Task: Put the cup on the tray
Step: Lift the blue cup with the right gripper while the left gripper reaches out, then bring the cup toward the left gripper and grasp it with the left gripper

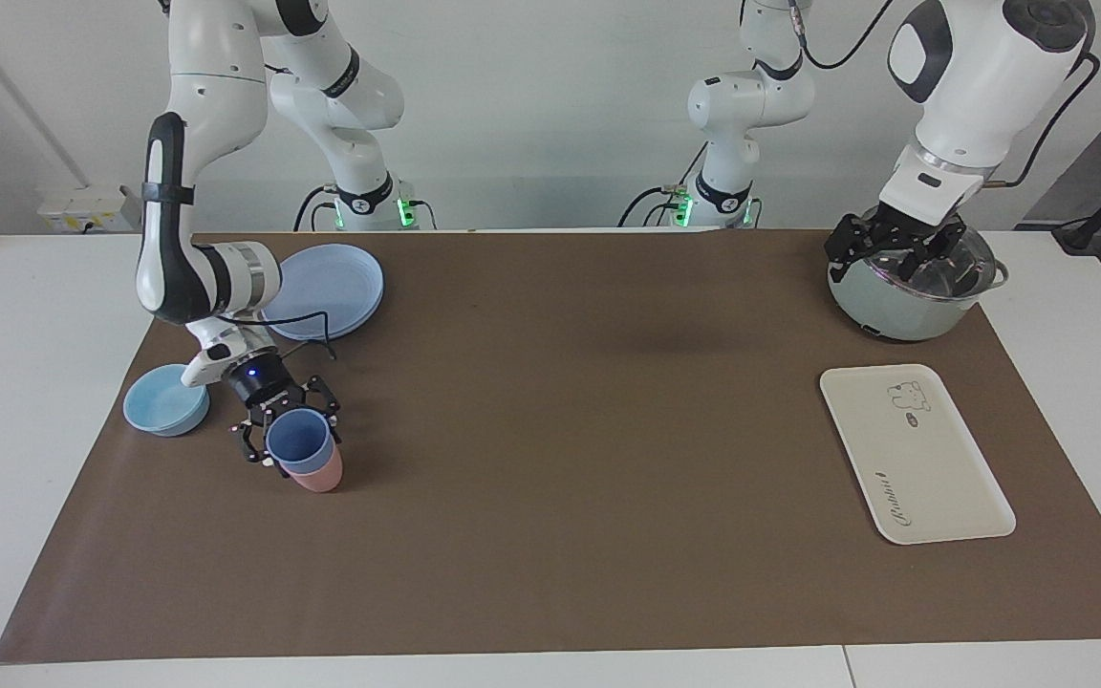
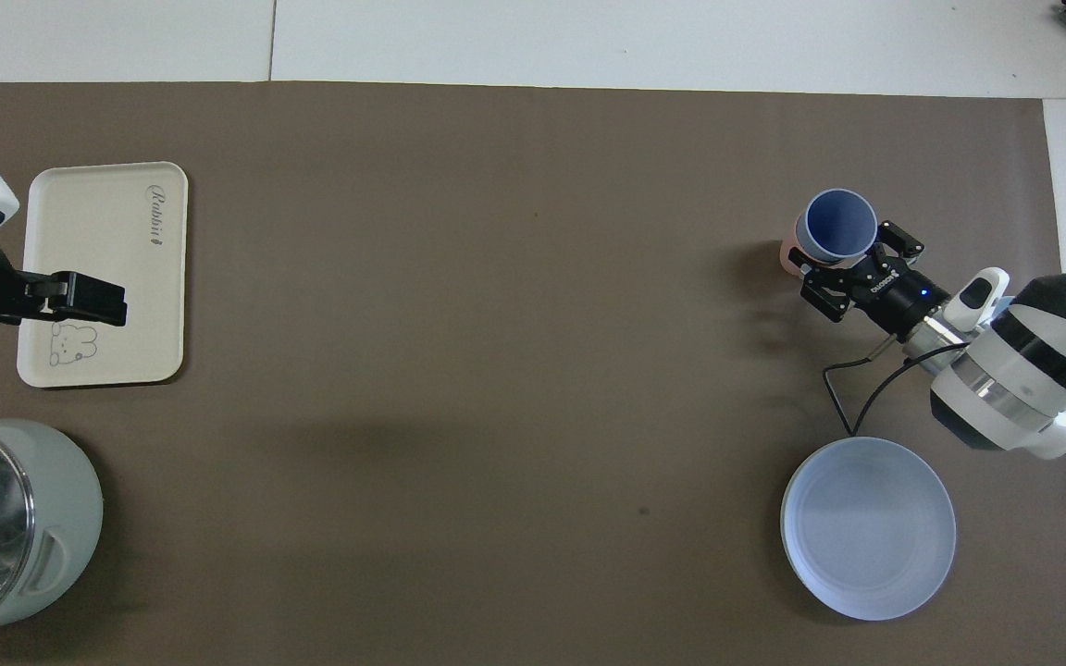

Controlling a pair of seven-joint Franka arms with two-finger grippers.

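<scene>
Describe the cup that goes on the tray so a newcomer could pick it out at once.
Go to the right arm's end of the brown mat, where a round blue plate and a shallow light-blue bowl sit. Farther from the robots than both, the right gripper is shut on the cup. It is the periwinkle-blue tumbler nested inside the pink cup of the same shape.

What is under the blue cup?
The cup, gripped by the right gripper, sits nested in a pink cup. Only the pink cup's lower wall shows; its inside is covered.
</scene>
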